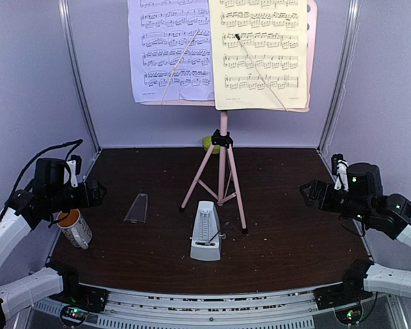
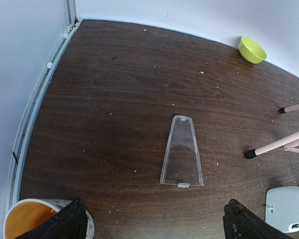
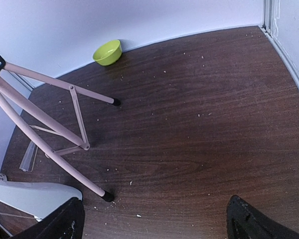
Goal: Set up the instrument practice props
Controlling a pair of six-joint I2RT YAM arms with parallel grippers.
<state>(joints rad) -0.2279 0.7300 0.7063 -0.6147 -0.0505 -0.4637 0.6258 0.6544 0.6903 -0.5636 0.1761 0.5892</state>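
The pink music stand (image 1: pixel 222 164) stands on its tripod at the table's middle back. Its desk holds a lavender page (image 1: pixel 170 48) and a pale-yellow page (image 1: pixel 259 53), each crossed by a thin retainer arm. In front of the stand sits the grey pyramid metronome (image 1: pixel 205 232), its pendulum bare. The clear metronome cover (image 2: pixel 182 152) lies flat on the table to its left. My left gripper (image 2: pixel 154 221) hovers open above the left side, empty. My right gripper (image 3: pixel 154 219) hangs open over the right side, empty, right of the tripod legs (image 3: pixel 50 132).
A white mug with an orange inside (image 1: pixel 74 226) sits at the near left, under the left gripper. A small lime-green bowl (image 3: pixel 108 52) rests by the back wall behind the stand. Pale walls enclose the dark wooden table (image 1: pixel 288 226) on three sides.
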